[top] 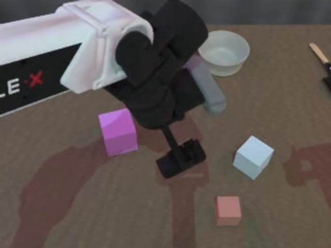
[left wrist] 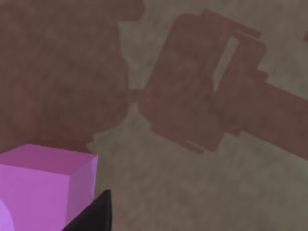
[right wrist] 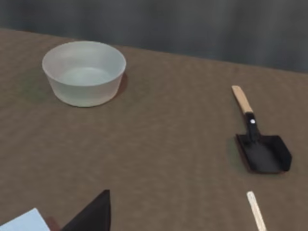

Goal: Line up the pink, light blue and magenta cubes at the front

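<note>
Looming nearest, the white-and-black left arm's claw (top: 181,157), grip state unclear, hovers at four o'clock of the matte magenta cube (top: 118,132); likely withdrawing next.

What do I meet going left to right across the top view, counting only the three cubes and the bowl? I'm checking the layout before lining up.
magenta cube → bowl and pink cube (about level, order unclear) → light blue cube.
</note>
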